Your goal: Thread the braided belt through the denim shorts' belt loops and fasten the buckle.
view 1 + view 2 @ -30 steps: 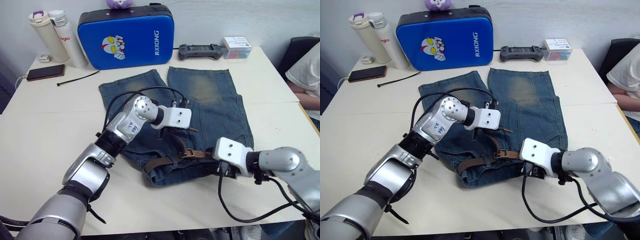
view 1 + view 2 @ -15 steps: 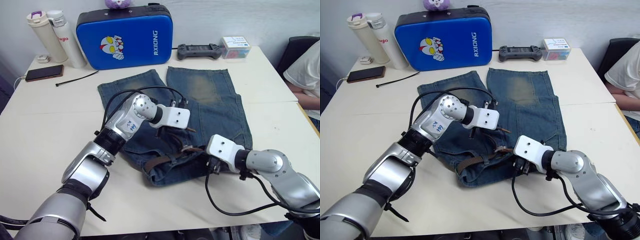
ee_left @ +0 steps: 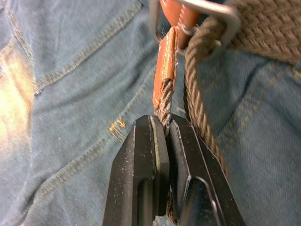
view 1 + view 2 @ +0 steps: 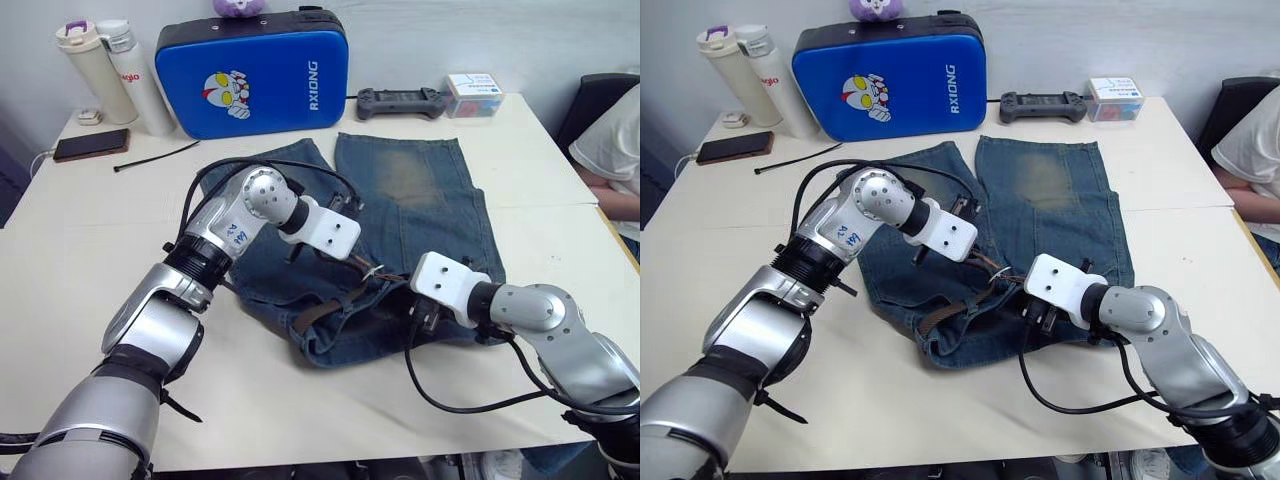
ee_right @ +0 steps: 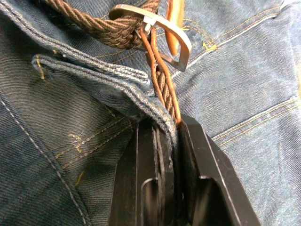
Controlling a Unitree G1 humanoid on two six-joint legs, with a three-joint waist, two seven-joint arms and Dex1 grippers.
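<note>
Since a second ago the left gripper (image 4: pixel 352 262) has risen slightly and shifted sideways, and the right gripper (image 4: pixel 1036 312) has slid in along the waistband toward the buckle. Left jaws are clenched on the braided belt (image 3: pixel 163 101) tip, just past the buckle on the denim shorts (image 4: pixel 420 200); right jaws pinch waistband denim with the belt strand. Risk: the frayed tip could slip free if pulled against the held waistband; no containers involved.

Denim shorts (image 4: pixel 420 200): faded blue, lighter worn patch, tan stitching. Braided belt (image 5: pixel 94 23): dark-brown weave, orange-brown leather tip. Buckle (image 5: pixel 162 28): silver. Case (image 4: pixel 250 75): bright blue, black edge, cartoon print. Table (image 4: pixel 80 260): cream.
</note>
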